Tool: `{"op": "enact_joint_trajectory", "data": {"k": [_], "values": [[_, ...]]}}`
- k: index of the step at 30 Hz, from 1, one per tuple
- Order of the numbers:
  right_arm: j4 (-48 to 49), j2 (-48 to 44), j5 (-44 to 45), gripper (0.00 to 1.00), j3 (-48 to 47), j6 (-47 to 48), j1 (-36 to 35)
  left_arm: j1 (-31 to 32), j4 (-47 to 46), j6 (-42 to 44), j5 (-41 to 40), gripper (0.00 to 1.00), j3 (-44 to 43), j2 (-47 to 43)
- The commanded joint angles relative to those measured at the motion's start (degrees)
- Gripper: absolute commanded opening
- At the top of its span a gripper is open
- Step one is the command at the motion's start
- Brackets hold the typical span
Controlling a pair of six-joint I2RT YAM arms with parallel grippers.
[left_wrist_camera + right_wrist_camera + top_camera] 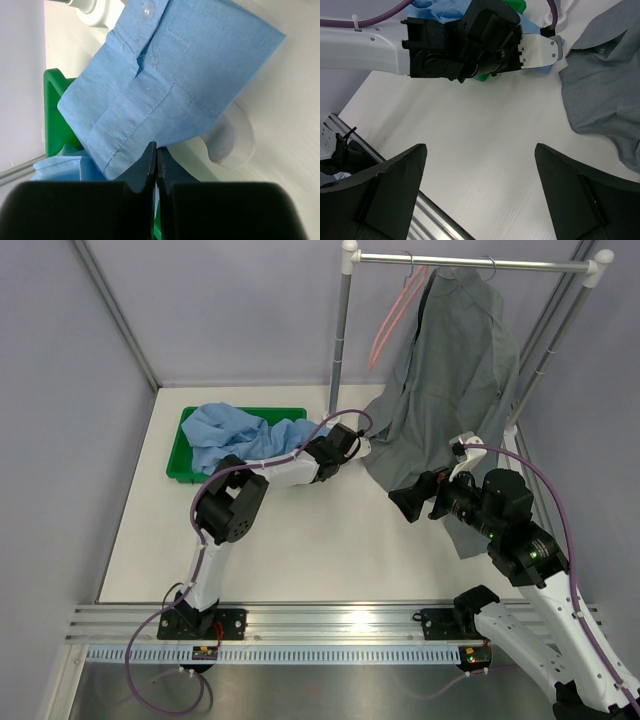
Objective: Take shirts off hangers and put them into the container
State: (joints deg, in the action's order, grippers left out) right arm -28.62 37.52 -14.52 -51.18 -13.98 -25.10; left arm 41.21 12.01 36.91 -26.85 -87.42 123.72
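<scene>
My left gripper (154,156) is closed tight. Its two dark fingers (148,172) are pressed together on the edge of a cuff of the light blue shirt (165,85), so it holds this shirt by the sleeve end. In the top view most of the light blue shirt lies crumpled in the green container (176,468) at the upper left of the table (300,540), and one sleeve comes out over the right rim to the left gripper. My right gripper (480,150) stands wide and has nothing between its fingers; it is above the bare table in the centre right. The grey shirt (455,350) hangs on the rack rail (470,260) at the upper right, with its lower part lying on the table. The pink hanger (392,315) hangs bare just left of it.
</scene>
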Motion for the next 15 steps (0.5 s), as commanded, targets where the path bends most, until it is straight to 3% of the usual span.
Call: {"op": "enact_joint_trajectory", "data": {"k": [1, 4, 9, 15], "values": [[0.6, 0.0, -0.8, 1.0, -0.1, -0.4, 0.1, 0.3, -3.4, -0.5, -2.3, 0.0, -2.2, -0.7], [0.6, -0.1, -0.8, 0.99, -0.1, -0.4, 0.1, 0.2, -4.7, -2.5, -4.0, 0.0, -2.0, -3.2], [0.4, -0.2, -0.9, 1.0, -0.1, -0.4, 0.1, -1.3, -9.5, -7.6, -13.8, 0.0, 0.6, -10.1], [0.5, -0.4, -1.3, 1.0, -0.2, -0.4, 0.1, -6.8, -6.6, -22.7, -22.7, 0.0, 6.1, -15.4]]}}
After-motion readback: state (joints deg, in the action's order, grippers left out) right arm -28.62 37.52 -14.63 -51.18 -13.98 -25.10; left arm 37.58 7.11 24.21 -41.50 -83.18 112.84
